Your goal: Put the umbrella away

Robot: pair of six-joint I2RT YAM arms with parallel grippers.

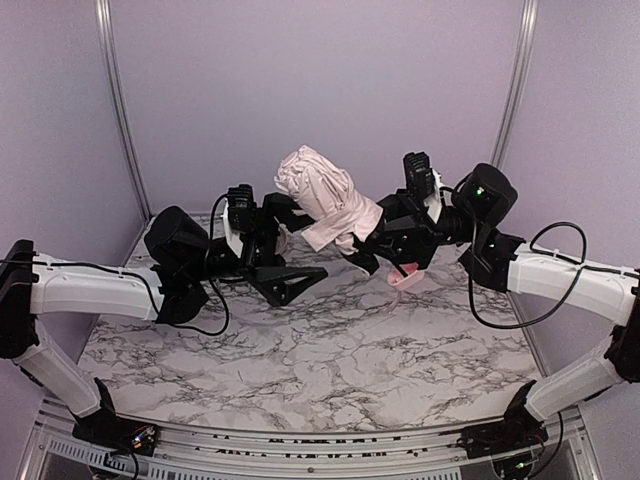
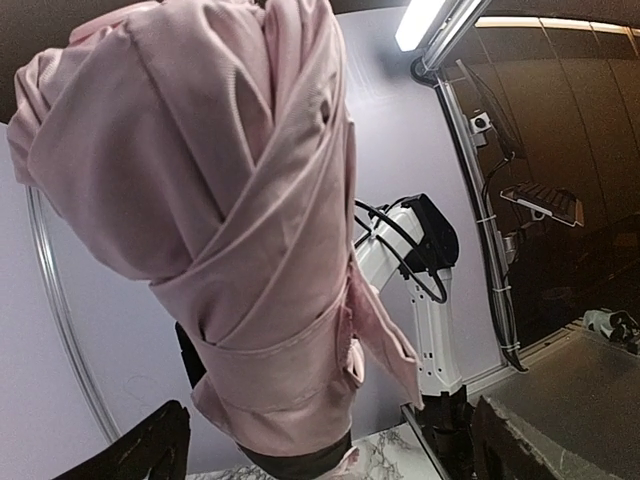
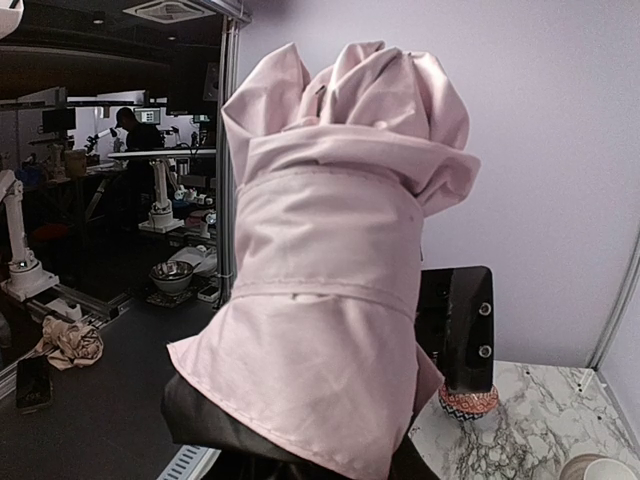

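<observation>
**One grip under a top-heavy bundle**

The compact folding umbrella of pale pink fabric with black lining [image 1: 322,195] stands in the air above the white, grey-veined marble surface [image 1: 330,380], between the two arms. It leans up and to the left. The right pincer [image 1: 372,250] is clamped on its lower end and appears to be the only thing carrying it. The left pincer [image 2: 330,430] has its fingers [image 2: 150,445] spread wide on either side of the bundle, and they look clear of the cloth.

Most of the bulk sits above a low hold. A quick swing of the right arm could therefore rock the umbrella in the grip or let it slide down.

The fabric is only loosely gathered, with a flared hem hanging free. A band of the same cloth runs around the middle, but I cannot tell whether it is fastened. If it is not, the folds could spill open during a move.

The left fingers sit close to the cloth. Pulling back or closing off-centre could catch a pleat and drag the bundle sideways against the right hold.

No place for stowing it is visible.
</observation>
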